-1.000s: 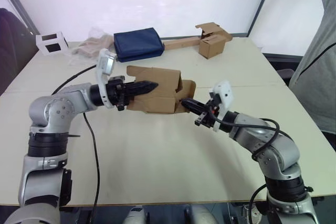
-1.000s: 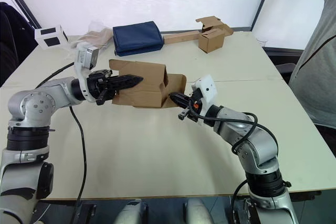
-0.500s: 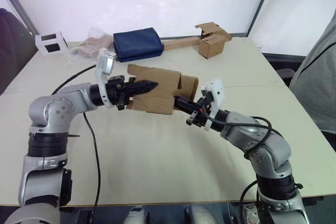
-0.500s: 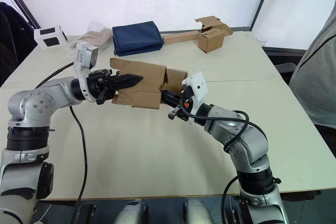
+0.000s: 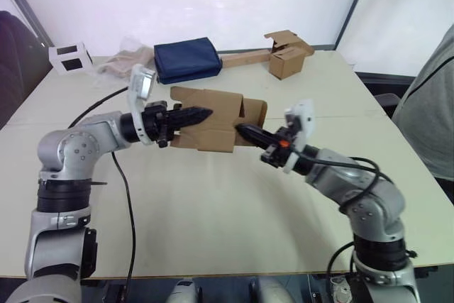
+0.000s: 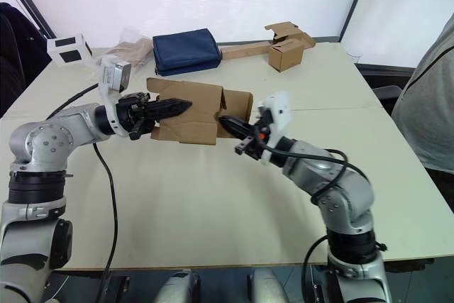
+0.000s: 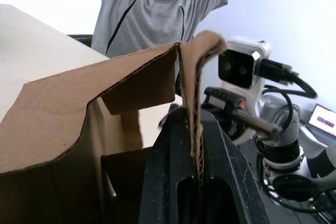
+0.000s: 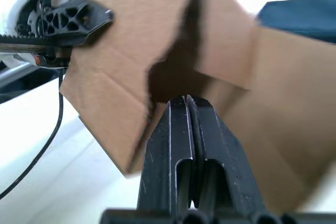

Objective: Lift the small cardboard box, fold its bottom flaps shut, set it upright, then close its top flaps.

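I count two brown boxes, one navy cloth bundle, one small white cube and one person. The small cardboard box (image 5: 209, 120) is plain, unmarked corrugated brown, lying on its side above the middle of the counter (image 5: 213, 211), its open end facing my right arm. My left hand (image 5: 201, 113) is pinching the box's upper wall, one finger on each side of the cardboard edge. My right hand (image 5: 242, 130) has its fingers pressed together, tip at the open end, where short flaps (image 5: 254, 113) stand loose, one jutting out sideways. The second box (image 5: 286, 56), joined to a long flat cardboard strip (image 5: 245, 58), sits at the far edge of the counter, beside the navy bundle (image 5: 187, 59). A crumpled clear bag (image 5: 125, 59) and the white cube (image 5: 69, 57) lie at the far left. The counter is pale cream; a black cable (image 5: 128, 196) trails across it. Bright white panels stand behind, and a person in a grey shirt (image 5: 429, 104) stands at the right.
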Robot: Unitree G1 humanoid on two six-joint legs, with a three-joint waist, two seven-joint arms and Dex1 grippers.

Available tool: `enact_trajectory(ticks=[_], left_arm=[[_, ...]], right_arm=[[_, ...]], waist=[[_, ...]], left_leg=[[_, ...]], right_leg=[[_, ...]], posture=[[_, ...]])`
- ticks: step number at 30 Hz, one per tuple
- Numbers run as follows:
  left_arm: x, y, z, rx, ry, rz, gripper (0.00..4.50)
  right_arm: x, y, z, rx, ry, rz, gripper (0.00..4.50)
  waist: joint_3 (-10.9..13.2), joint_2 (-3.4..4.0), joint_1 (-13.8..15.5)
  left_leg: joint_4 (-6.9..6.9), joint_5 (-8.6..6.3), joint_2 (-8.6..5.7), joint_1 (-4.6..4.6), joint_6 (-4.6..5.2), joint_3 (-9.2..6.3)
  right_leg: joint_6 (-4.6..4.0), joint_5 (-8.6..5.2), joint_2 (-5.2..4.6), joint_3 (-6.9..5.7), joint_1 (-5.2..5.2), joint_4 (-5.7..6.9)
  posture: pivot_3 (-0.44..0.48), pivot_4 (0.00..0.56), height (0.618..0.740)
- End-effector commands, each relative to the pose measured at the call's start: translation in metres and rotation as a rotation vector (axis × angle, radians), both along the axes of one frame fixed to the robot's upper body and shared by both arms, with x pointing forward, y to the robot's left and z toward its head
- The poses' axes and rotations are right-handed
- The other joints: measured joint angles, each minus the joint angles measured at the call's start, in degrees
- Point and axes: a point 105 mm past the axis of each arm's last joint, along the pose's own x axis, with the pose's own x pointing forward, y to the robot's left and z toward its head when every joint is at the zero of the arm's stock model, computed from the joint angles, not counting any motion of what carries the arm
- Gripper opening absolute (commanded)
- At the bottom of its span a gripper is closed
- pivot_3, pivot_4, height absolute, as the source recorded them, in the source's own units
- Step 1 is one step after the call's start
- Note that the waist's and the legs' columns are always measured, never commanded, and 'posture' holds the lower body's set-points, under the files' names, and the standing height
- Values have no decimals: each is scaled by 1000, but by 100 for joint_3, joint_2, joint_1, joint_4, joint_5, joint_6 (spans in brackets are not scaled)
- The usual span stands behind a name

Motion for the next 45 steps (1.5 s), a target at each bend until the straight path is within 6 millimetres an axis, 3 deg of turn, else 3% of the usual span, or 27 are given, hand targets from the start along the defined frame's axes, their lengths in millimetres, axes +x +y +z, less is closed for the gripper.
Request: enact_trajectory(ticks=[1, 3, 6, 12, 16, 26, 37, 40, 42, 43, 45], left_arm=[[-7, 2, 19, -34, -60, -12, 31], [-10, 1, 21, -50, -49, -28, 31], [-12, -1, 26, -93, -21, -43, 0], [-14, -6, 33, -139, -1, -60, 0], [-15, -7, 36, -153, 4, -62, 0], [-12, -9, 41, -185, 0, -53, 0], [-7, -7, 36, -178, 7, -32, 0], [-5, -6, 34, -177, 8, -25, 0], [-5, -5, 34, -179, 8, -26, 0], [-5, -5, 34, -179, 7, -26, 0], [-5, -6, 34, -179, 6, -26, 0]], right_arm=[[-4, -23, 18, 80, -42, -34, 0], [3, -39, 23, 215, -19, -81, 0], [12, -57, 23, 417, 40, -89, 723], [17, -56, 14, 668, 132, 24, 3164], [14, -46, 15, 783, 176, 106, 4492], [-6, 0, 27, 833, 192, 286, 4492], [-22, -3, 45, 828, 150, 312, 4492], [-22, -4, 43, 824, 156, 299, 3916], [-22, -4, 42, 825, 160, 290, 3122], [-22, -4, 42, 825, 160, 289, 2938], [-22, -3, 41, 819, 164, 287, 2020]], waist=[[0, 0, -3], [0, 0, -21], [0, 0, -20], [1, 2, -19], [1, 3, -24], [1, 3, -55], [1, 3, -89], [1, 3, -95], [1, 3, -105], [1, 3, -111], [1, 3, -122]], left_leg=[[0, 0, 0, 0, 0, 0], [0, 0, 0, 1, 0, 0], [-2, 0, 2, 3, 1, 0], [-1, 0, 2, 2, 0, 1], [-2, 0, 2, 2, 0, 1], [-3, 0, 2, 2, -1, 1], [-4, 1, 2, 2, -1, 0], [-4, 1, 2, 2, -1, 0], [-4, 1, 2, 2, -1, 0], [-5, 0, 2, 2, -1, 0], [-5, 0, 2, 2, -1, 0]], right_leg=[[0, 0, 0, 0, 0, 0], [0, 0, 2, 0, 0, 2], [0, 0, 4, 1, 0, 3], [0, 0, 3, 1, 0, 3], [0, 0, 3, 1, -1, 3], [0, 0, 3, 1, -3, 3], [0, 0, 3, 1, -3, 2], [0, 0, 3, 1, -3, 2], [0, 0, 3, 1, -3, 2], [0, 0, 3, 1, -3, 2], [0, 0, 3, 1, -3, 2]], posture=[[0, 150, 740], [0, 150, 740], [0, 150, 740], [0, 150, 740], [0, 150, 740], [0, 150, 740], [0, 150, 740], [0, 150, 740], [0, 150, 740], [0, 150, 740], [0, 150, 740]])
